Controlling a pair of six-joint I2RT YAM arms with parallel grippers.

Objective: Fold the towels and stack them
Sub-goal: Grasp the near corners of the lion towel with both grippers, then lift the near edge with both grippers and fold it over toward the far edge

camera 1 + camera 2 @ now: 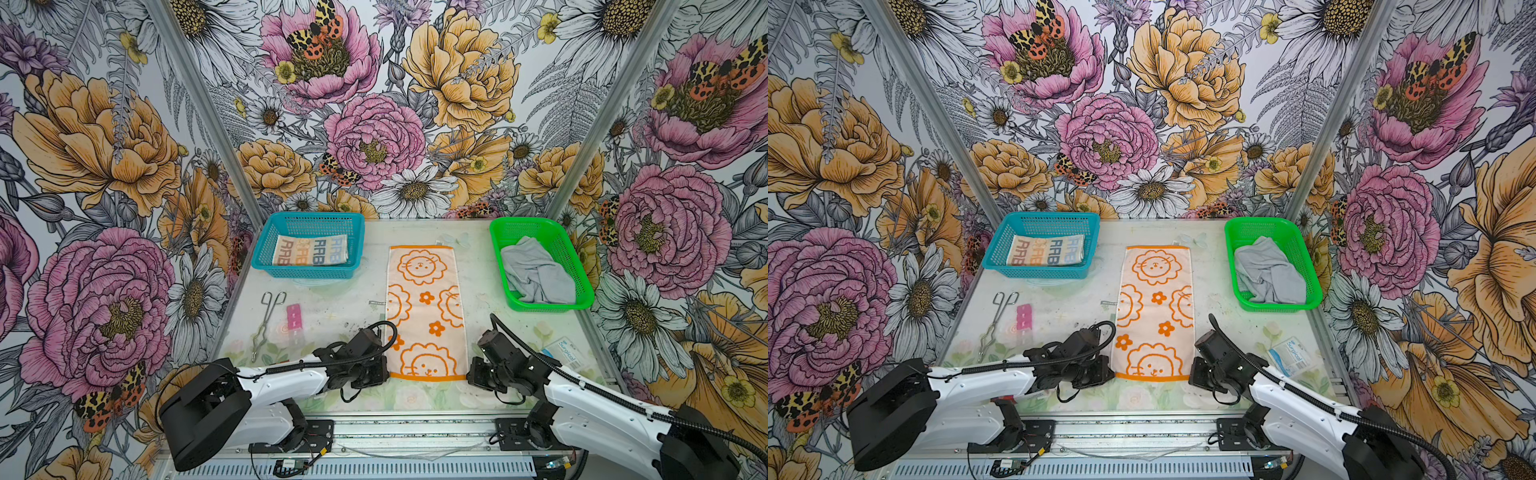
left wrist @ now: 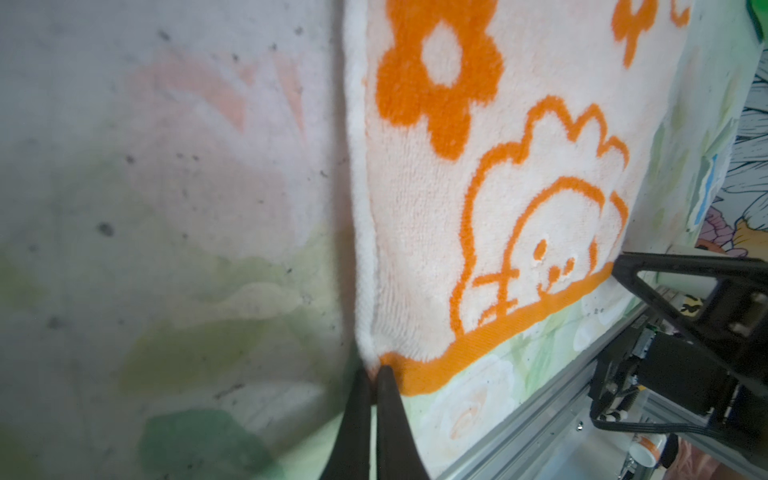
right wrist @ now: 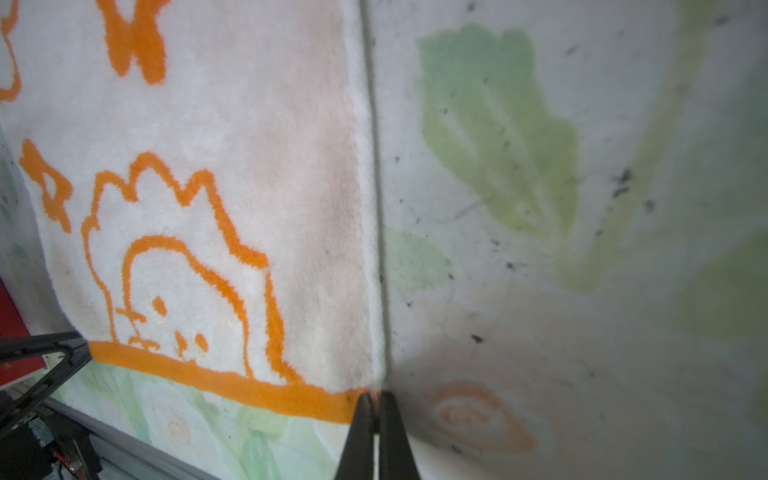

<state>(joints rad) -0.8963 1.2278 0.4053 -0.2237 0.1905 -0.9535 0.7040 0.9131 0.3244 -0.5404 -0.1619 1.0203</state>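
The orange towel (image 1: 426, 311) with flower and lion prints lies flat and lengthwise in the middle of the table in both top views. My left gripper (image 2: 376, 370) is shut on its near left corner (image 1: 390, 374), low at the table. At the near right corner (image 1: 465, 376), my right gripper (image 3: 376, 395) is pinched shut on the cloth too. The cream RABBIT towel (image 1: 311, 250) lies folded in the blue basket (image 1: 316, 216) at the back left. The grey towel (image 1: 536, 272) sits crumpled in the green basket (image 1: 582, 286) at the back right.
Metal tongs (image 1: 268, 322) and a pink strip (image 1: 293, 316) lie on the table left of the orange towel. A white and blue surgical packet (image 1: 569, 353) lies at the near right edge. A metal rail (image 1: 415, 428) runs along the table's front.
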